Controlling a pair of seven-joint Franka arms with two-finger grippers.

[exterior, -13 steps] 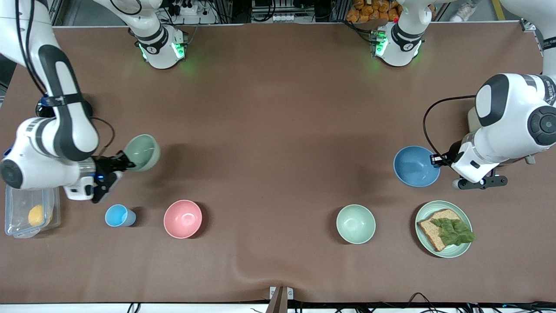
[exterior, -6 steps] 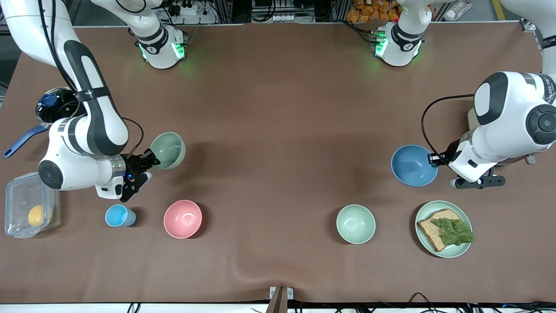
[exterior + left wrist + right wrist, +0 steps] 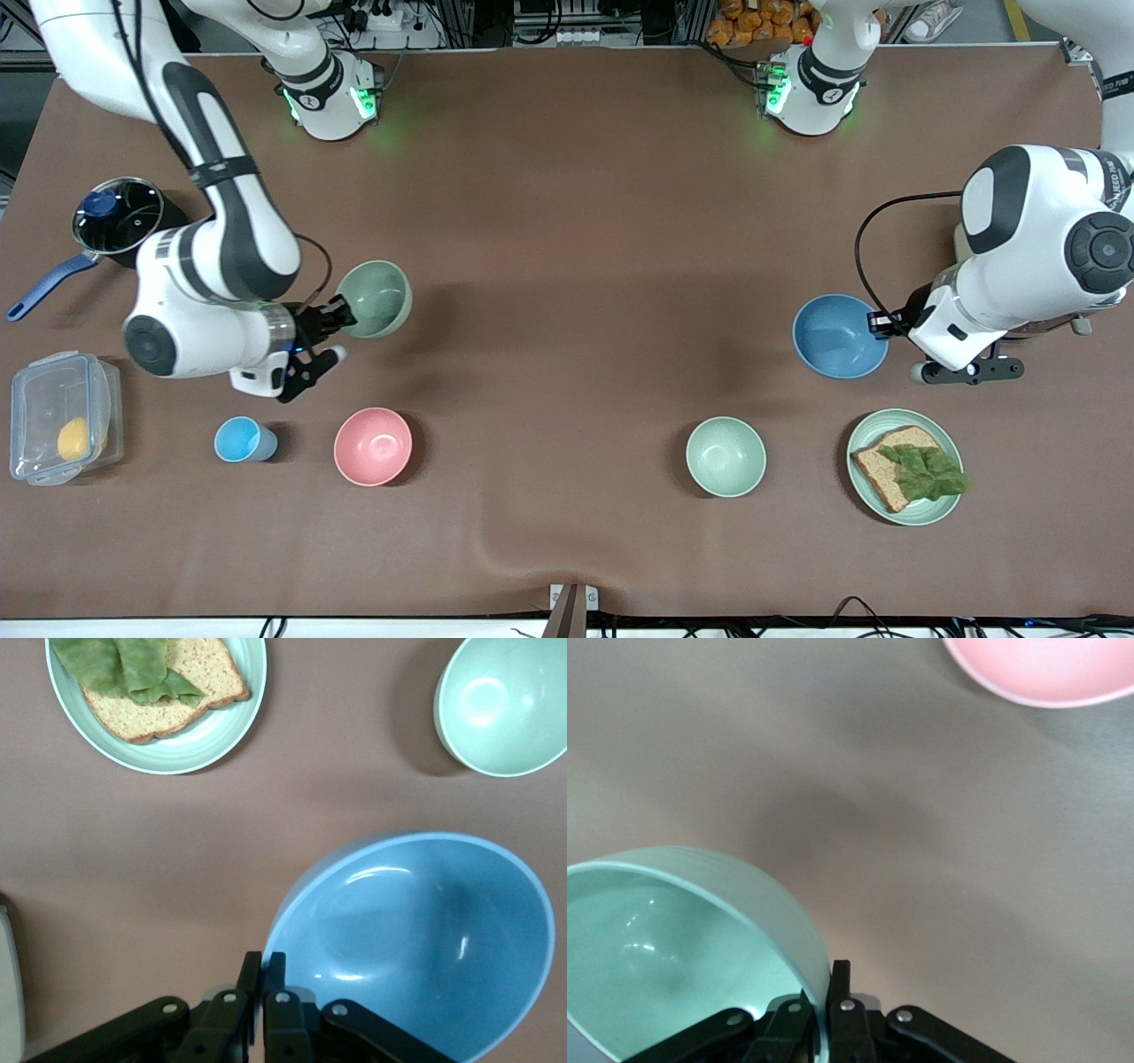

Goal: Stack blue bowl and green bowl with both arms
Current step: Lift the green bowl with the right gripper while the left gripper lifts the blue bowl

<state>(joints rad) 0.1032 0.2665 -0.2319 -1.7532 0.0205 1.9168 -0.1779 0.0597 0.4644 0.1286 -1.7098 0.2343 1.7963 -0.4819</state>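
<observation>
The green bowl (image 3: 376,299) is a dull sage bowl held tilted above the table toward the right arm's end. My right gripper (image 3: 343,314) is shut on its rim; the bowl also shows in the right wrist view (image 3: 682,948) with the gripper (image 3: 829,979) clamped on its wall. The blue bowl (image 3: 838,337) hangs tilted above the table toward the left arm's end. My left gripper (image 3: 882,323) is shut on its rim. In the left wrist view the gripper (image 3: 262,964) pinches the rim of the blue bowl (image 3: 416,939).
A pink bowl (image 3: 373,446) and a light-blue cup (image 3: 242,439) sit below the right gripper. A mint bowl (image 3: 726,456) and a plate with bread (image 3: 905,466) sit near the left arm. A pot (image 3: 118,215) and a plastic box (image 3: 60,429) lie at the right arm's end.
My right arm has carried the green bowl toward the table's middle. My left gripper has shifted the blue bowl slightly the same way, toward the middle.
</observation>
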